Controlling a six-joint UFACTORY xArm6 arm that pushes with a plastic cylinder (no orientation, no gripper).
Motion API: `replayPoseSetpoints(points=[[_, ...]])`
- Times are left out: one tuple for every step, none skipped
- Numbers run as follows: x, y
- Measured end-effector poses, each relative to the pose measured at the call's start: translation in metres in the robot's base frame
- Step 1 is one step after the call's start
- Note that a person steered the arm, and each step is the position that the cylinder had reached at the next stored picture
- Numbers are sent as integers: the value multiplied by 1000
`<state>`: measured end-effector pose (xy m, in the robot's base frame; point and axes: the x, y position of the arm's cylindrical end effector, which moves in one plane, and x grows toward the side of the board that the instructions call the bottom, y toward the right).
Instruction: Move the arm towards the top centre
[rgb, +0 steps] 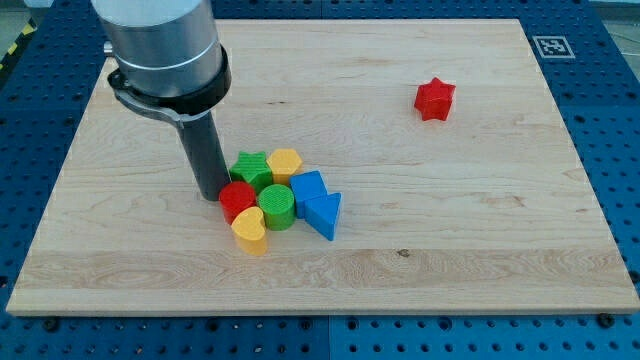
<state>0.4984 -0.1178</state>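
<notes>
While my feed shows the wooden board (480, 250) lying on the blue perforated table (625, 120), I read it from the view's left: the arm's grey housing (160, 40) fills the upper left, and the dark rod (203, 150) drops from it to the board. My tip (212, 196) sits on the wood at the left edge of a tight cluster, just beside the red block (237, 199) and the green star-shaped block (250, 168), seemingly touching the red one, though I cannot be sure. This rig carries no jaws, only the rod, so there is nothing to report as apart or together. Below the red block lies a yellow heart-shaped block (249, 230); to its right stands a green cylinder (277, 206), with a yellow block (284, 164) above it next to the star. Further right, a blue block (307, 186) and a blue triangular block (323, 214) close the cluster. Well apart, toward the upper right, a red star-shaped block (434, 99) stands alone. A black-and-white marker (552, 46) sits at the board's top right corner. The top centre of the board lies up and to the right of my tip.
</notes>
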Motion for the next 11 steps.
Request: replayPoseSetpoints(points=[[0,0],[15,-17],[32,-44],[31,-57],[-5,-59],[-10,-59],[-19,-77],[-32,-106],[-55,-117],[-76,-117],[-112,-107]])
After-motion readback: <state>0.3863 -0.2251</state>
